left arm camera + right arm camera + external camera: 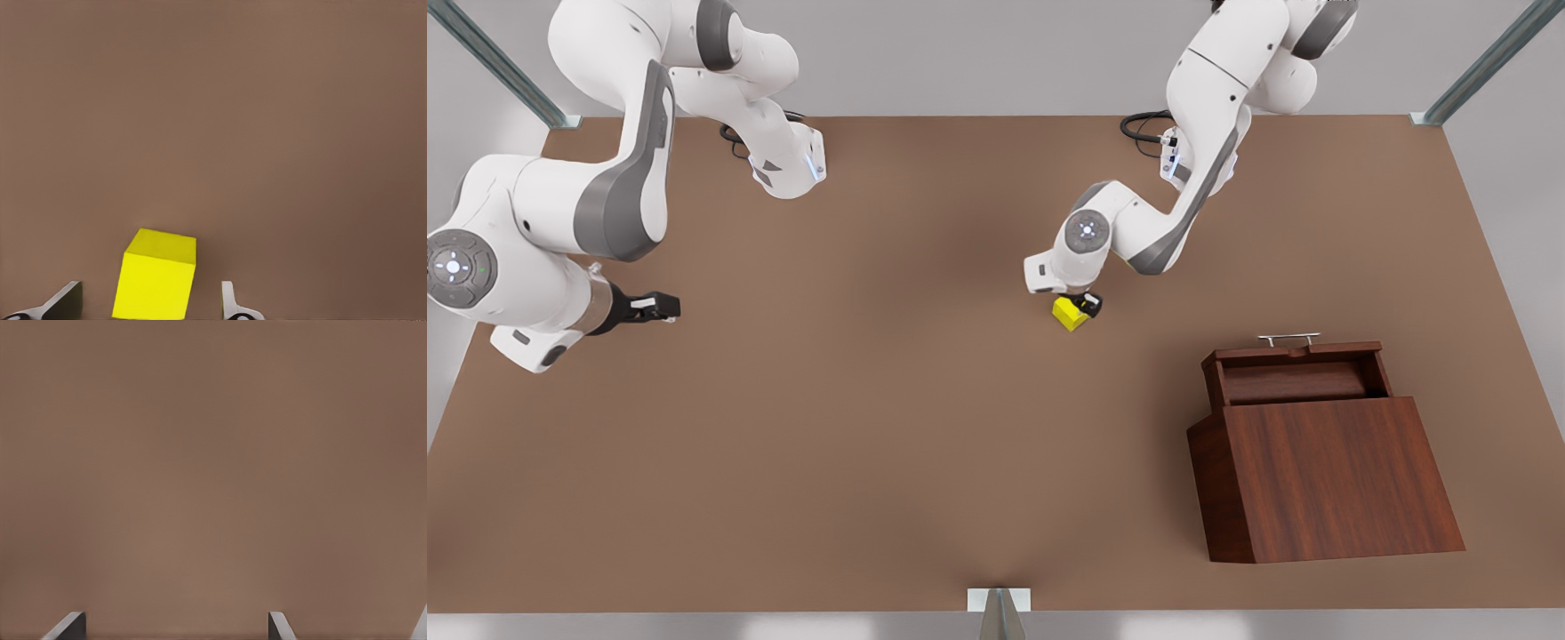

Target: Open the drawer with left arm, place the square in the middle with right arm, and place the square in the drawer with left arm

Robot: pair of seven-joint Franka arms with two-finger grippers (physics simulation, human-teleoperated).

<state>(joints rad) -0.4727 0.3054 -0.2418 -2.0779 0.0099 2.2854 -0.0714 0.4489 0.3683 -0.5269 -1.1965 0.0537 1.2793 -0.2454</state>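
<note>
The right wrist view looks onto the table (213,467), a plain matte brown surface of even tone with no markings. Two grey fingertips (67,625) of the right claw (175,627) enter at the frame edge, set well apart with bare table showing between them. Nothing lies between the fingertips, and neither one touches any object. A third pale sliver sits in the corner beside one fingertip; what it is cannot be told.

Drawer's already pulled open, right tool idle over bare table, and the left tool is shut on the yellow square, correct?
Not quite: the left tool is open around the square, gaps showing either side in the left wrist view. The drawer is open and the right tool waits over bare table.
</note>
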